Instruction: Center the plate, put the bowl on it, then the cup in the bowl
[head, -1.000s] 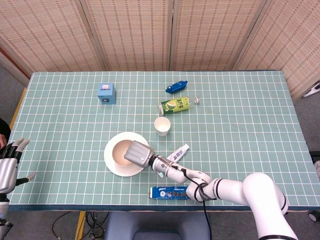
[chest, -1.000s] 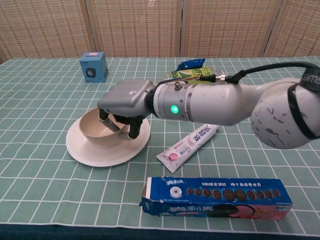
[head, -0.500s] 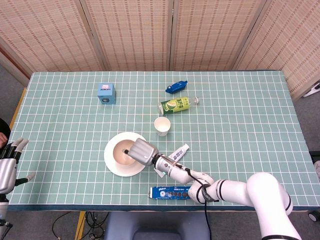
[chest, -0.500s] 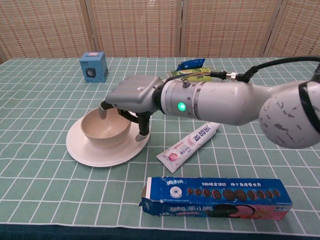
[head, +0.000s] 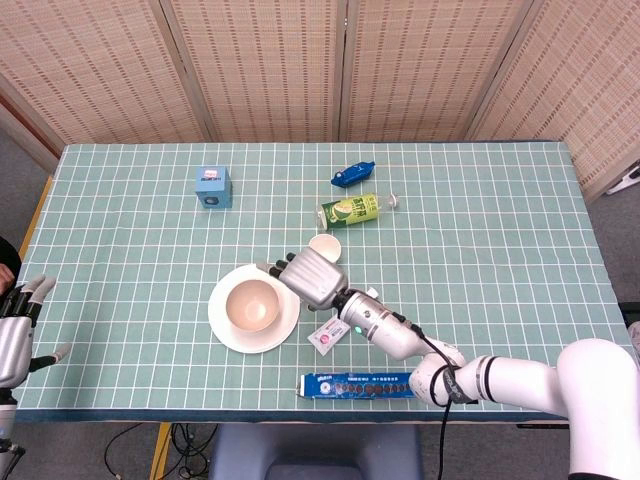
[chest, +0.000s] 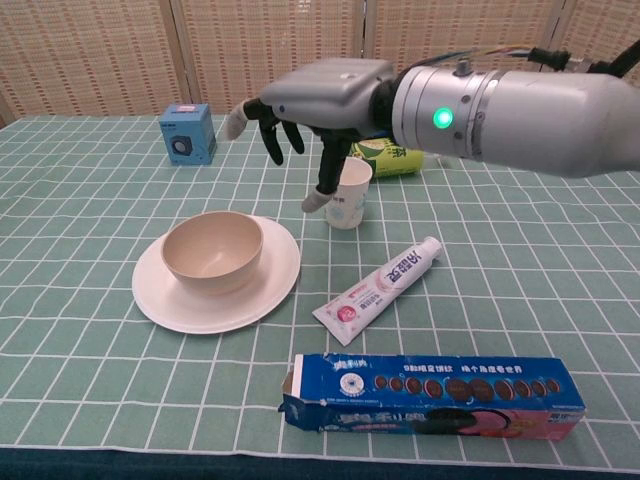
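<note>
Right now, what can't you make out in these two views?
- Cup: head view, mostly hidden under the right hand; contact unclear.
- Left hand: head view, cut off by the left edge; absent from chest view.
- Toothpaste tube: head view, partly covered by the right forearm.
- Blue box: label too small.

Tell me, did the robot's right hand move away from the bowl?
Yes. The right hand let go of the bowl and rose back toward the cup; the bowl stays on the plate.
</note>
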